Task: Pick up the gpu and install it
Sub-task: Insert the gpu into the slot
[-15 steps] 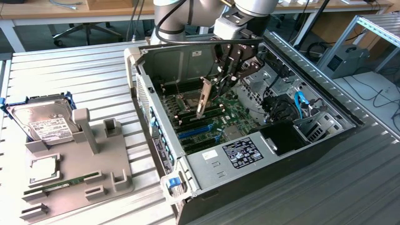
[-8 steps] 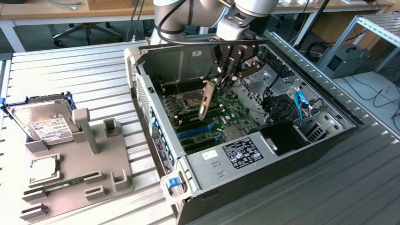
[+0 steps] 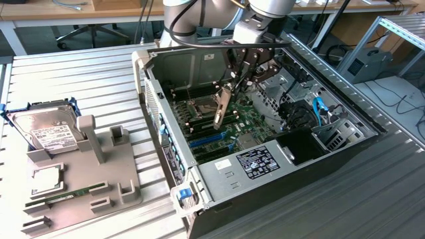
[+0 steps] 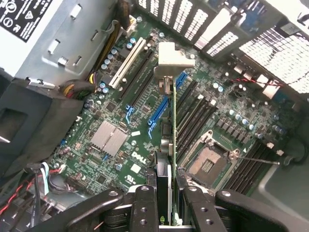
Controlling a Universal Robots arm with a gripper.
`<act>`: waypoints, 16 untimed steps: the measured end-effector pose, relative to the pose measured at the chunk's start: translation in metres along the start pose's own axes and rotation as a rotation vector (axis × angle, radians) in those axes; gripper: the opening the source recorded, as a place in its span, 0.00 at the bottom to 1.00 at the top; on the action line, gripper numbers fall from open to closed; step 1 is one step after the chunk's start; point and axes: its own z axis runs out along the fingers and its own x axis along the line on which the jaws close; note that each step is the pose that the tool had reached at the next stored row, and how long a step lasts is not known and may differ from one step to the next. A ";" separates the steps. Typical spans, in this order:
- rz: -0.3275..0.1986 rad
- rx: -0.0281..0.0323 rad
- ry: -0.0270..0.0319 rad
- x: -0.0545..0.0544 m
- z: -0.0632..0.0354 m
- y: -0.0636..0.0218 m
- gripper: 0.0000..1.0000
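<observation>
Figure: card held over the board. Nearest the wrist camera, I saw the black two-fingered gripper [image 4: 166, 195] pinching one end of the gpu [image 4: 167, 130], a slim green circuit card with a black face, seen edge-on. Its pale silver metal end bracket [image 4: 174, 55] pointed away from the fingers. Beneath the card lay the green motherboard [image 4: 145, 145], with a long blue expansion slot [image 4: 157, 116] just beside the card's line and a row of black memory slots [image 4: 193, 116] on the other side. Beyond stood the perforated grey rear wall [image 4: 183, 14] of the case. In the exterior view, the gripper [image 3: 240, 74] held the gpu [image 3: 224, 107] tilted inside the open grey tower case [image 3: 149, 74]. I could not tell whether its lower end touched the board. I judged three hazards. A grip at one end could let the card pivot. A tilted approach could set the edge connector on the memory slots rather than the blue slot. The bracket could catch the rear wall and jam the card.
</observation>
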 end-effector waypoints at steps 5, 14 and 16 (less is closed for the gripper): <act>-0.052 -0.0013 0.0012 0.000 0.0001 0.0000 0.26; -0.127 -0.0034 0.0030 0.000 0.0003 0.0000 0.26; -0.143 -0.0038 0.0034 0.000 0.0003 0.0000 0.26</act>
